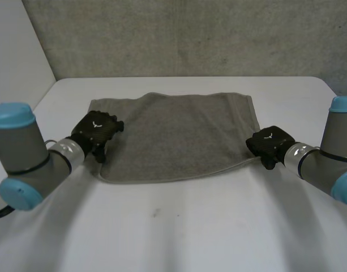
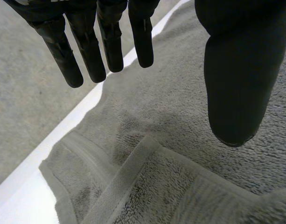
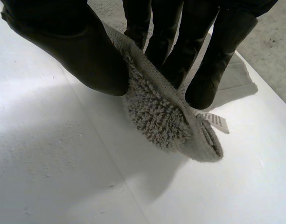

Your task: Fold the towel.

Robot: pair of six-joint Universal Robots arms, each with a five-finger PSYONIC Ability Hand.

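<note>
A grey towel point(image 1: 179, 136) lies folded in half on the white table point(image 1: 179, 226). My left hand point(image 1: 97, 131) hovers over the towel's left edge, fingers point(image 2: 87, 51) straight and thumb point(image 2: 236, 84) spread apart, holding nothing. In the left wrist view the towel point(image 2: 180, 140) lies flat under the hand, its hemmed upper layer point(image 2: 129, 172) resting on the lower one. My right hand point(image 1: 269, 144) is at the towel's near right corner. In the right wrist view its thumb point(image 3: 82, 51) and fingers point(image 3: 180, 42) pinch that towel corner point(image 3: 161, 116), lifted off the table, with a white label point(image 3: 215, 122) showing.
A grey wall point(image 1: 184, 34) stands behind the table's far edge. Bare white table stretches in front of the towel and on both sides. A small dark speck point(image 1: 155, 213) marks the table near the front.
</note>
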